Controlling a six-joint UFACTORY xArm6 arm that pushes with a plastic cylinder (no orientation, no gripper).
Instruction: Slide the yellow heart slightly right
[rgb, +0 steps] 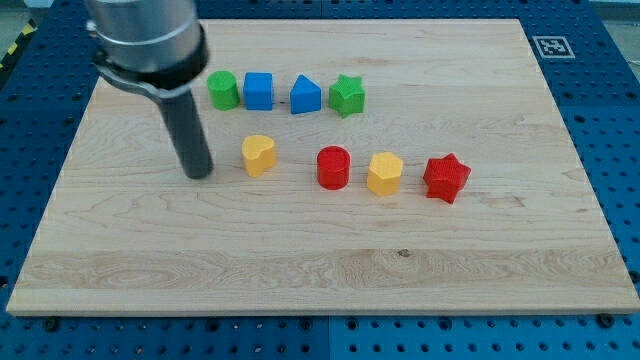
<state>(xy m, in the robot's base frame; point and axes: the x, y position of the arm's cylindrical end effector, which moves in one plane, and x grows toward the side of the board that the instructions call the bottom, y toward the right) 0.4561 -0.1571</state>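
The yellow heart (259, 155) lies on the wooden board, left of centre. My tip (198, 173) rests on the board just to the heart's left, a small gap apart and at about the same height in the view. The dark rod rises from it to the arm's grey body at the view's top left. To the heart's right, in the same row, lie a red cylinder (333, 167), a yellow hexagon (385, 174) and a red star (446, 178).
A row above holds a green cylinder (223, 90), a blue cube (259, 91), a blue triangular block (305, 96) and a green star (347, 95). The wooden board (320, 270) sits on a blue pegboard table. A fiducial marker (548, 46) is at the board's top right corner.
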